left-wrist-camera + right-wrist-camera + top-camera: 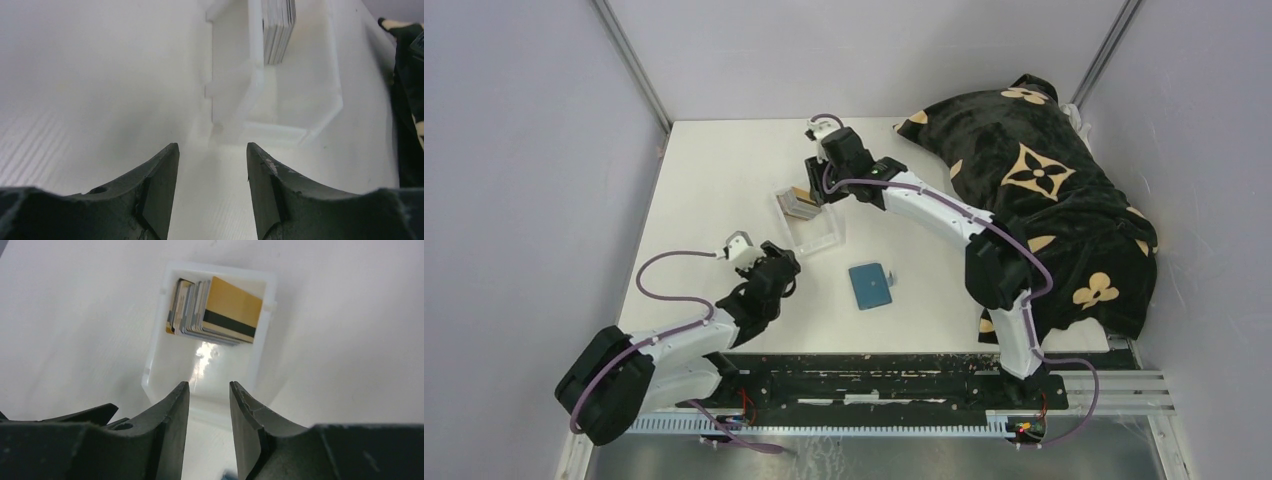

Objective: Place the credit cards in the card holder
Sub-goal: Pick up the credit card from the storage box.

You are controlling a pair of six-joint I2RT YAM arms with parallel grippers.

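Credit cards (232, 307), print unreadable, in tray (220, 267); left end effector (211, 150) and right end effector (208, 386) spread.

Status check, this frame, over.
Left pincer open, empty. Right pincer open, empty, at clear tray. Credit cards upright in tray; card holder lies apart. Nothing blocking.

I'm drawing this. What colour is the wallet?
Teal blue card holder, clearest in the top external view.

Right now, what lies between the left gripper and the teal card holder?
Only bare table separates the left gripper from the card holder, seen in the top view.
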